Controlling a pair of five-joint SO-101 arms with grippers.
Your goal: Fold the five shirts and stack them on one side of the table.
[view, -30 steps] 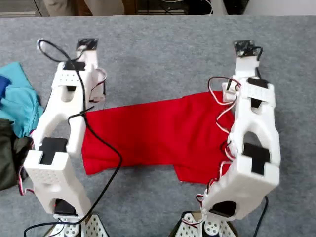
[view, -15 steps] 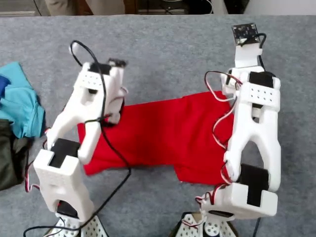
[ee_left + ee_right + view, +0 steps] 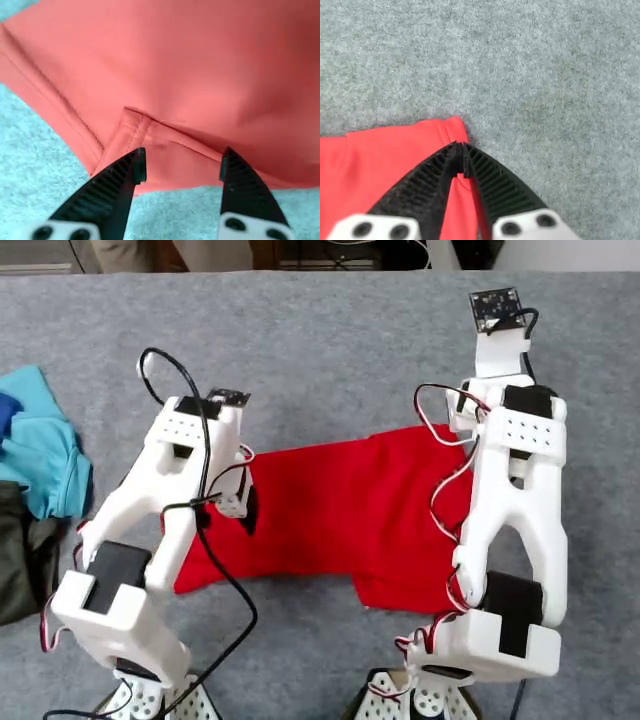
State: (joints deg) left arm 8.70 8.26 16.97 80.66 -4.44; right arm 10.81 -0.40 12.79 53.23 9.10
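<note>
A plain red shirt [image 3: 340, 510] of thin fabric lies spread on the grey, felt-like surface [image 3: 330, 350], roughly midway between the two white arms. In the high view it stretches as a wide band from under the left arm [image 3: 150, 510] to under the right arm [image 3: 510, 500], with a flap of cloth jutting towards the arm bases on the right-hand part.

The left end effector [image 3: 183, 157] hangs just above the near-left edge of the red shirt [image 3: 200, 60], its two black ribbed jaws spread wide apart and holding nothing. Between and just beyond the jaws a small stitched corner of the hem is folded back on itself, and a seam runs diagonally away from it. The grey surface [image 3: 30, 150] shows beside and below the cloth's edge. In the high view this end effector [image 3: 245, 510] sits over the shirt's left end.

The right end effector [image 3: 462, 150] has its jaws pressed together, empty, above the hemmed far corner of the red shirt [image 3: 380, 150], with bare grey surface [image 3: 545, 65] beyond the corner.

At the left edge of the surface, well apart from the red shirt, a crumpled teal garment [image 3: 40, 450] lies touching a dark rumpled garment [image 3: 20, 550] just nearer the arm bases.
</note>
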